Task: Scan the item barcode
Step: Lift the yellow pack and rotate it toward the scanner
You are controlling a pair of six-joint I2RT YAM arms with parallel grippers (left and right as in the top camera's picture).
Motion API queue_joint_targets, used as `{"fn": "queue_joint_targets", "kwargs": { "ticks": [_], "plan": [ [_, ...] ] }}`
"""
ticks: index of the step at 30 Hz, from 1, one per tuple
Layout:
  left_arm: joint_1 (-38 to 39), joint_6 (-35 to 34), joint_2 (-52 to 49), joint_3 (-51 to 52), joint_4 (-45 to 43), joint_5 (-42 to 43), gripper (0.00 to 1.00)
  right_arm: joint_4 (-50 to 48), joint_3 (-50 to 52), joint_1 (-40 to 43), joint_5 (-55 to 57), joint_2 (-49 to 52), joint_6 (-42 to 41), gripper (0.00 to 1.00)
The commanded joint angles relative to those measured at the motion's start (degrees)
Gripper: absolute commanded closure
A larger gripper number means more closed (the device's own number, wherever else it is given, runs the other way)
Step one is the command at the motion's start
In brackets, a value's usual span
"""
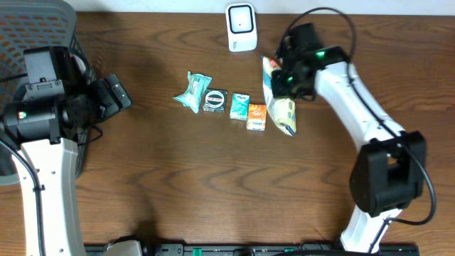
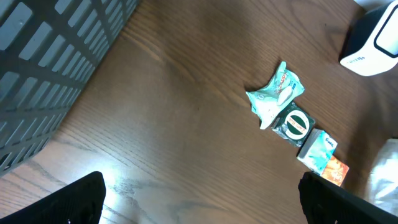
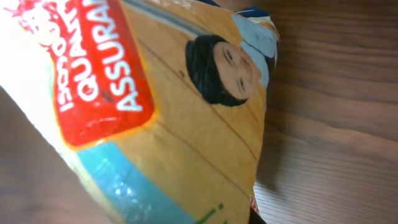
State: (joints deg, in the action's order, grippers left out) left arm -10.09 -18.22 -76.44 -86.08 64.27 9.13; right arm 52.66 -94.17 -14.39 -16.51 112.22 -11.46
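Snack bag [image 1: 283, 112] lies at the right end of the row of small packets [image 1: 220, 101] on the table [image 1: 213, 185], nearer than the scanner [image 1: 242, 27] and a little to its right. The right gripper [image 1: 284, 75] is closed on the bag's right edge. Its wrist view is filled with the printed front [image 3: 155, 124], so we cannot see the fingers or how much film they hold. The left gripper [image 2: 199, 208] stands wide open at far left, holding nothing.

Risks, as we judge them:
- A pinch on thin, slack film may slip as the bag lifts.
- The hanging end may drag the orange box [image 1: 257, 116] just beside it.
- We see no barcode on this face, so the bag may reach the scanner wrong side on.
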Motion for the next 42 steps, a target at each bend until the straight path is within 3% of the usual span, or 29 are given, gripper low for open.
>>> {"fn": "queue_joint_targets", "kwargs": {
  "ticks": [1,9,12,20,28,34,42],
  "plan": [
    [-0.2,-0.1,-0.2,-1.2,0.2,0.3,0.02,-0.6,0.9,4.9,-16.3,0.0,1.4,0.99],
    [-0.2,-0.1,-0.2,-1.2,0.2,0.3,0.02,-10.3,13.2,14.4,-35.3,1.6,3.3,0.99],
    [-0.2,-0.1,-0.2,-1.2,0.2,0.3,0.02,-15.6,18.3,16.9,-40.0,1.7,0.3,0.99],
    [-0.2,-0.1,-0.2,-1.2,0.2,0.3,0.02,-27.0,25.7,15.6,-40.0,1.7,-9.2,0.99],
    [-0.2,-0.1,-0.2,-1.2,0.2,0.3,0.02,-41.7,26.3,4.4,-33.3,1.8,-23.6,0.98],
    [-0.2,-0.1,-0.2,-1.2,0.2,0.3,0.02,-49.1,26.1,1.6,-31.8,1.8,-25.9,0.99],
    [-0.2,-0.1,-0.2,-1.2,0.2,0.3,0.02,-48.2,23.3,8.2,-38.6,1.8,-25.7,0.96]
  ]
}}
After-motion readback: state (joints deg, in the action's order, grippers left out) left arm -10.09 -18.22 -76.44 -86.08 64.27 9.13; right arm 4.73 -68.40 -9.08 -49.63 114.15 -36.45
